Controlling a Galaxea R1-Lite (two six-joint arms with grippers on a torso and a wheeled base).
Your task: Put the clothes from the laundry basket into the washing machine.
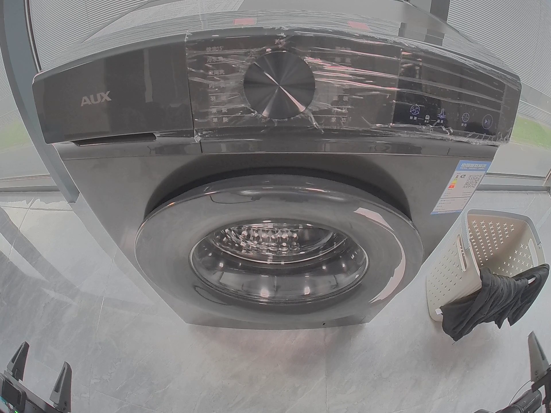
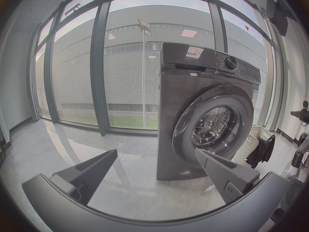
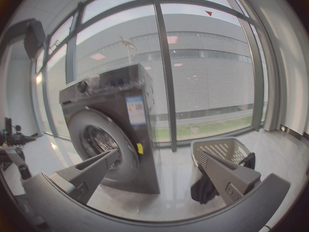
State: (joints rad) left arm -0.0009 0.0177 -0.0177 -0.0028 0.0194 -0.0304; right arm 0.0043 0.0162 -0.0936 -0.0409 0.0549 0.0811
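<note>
At centre frame the washing machine (image 1: 275, 162) stands with its round door (image 1: 279, 253) shut; at lower right, dark clothes (image 1: 493, 302) drape over the laundry basket (image 1: 499, 239) rim. The left end effector (image 1: 45, 355) and right end effector (image 3: 155, 152) are released and empty. Nothing appears loaded yet, so opening the door likely comes first. The floor (image 1: 172, 351) is glossy grey tile, with tall windows (image 2: 128, 65) behind.

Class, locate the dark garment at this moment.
In the head view, the dark garment hangs over the rim of the laundry basket, which stands on the floor right of the washing machine.

Glossy grey floor (image 1: 172, 368), tall windows (image 2: 128, 65)
</note>
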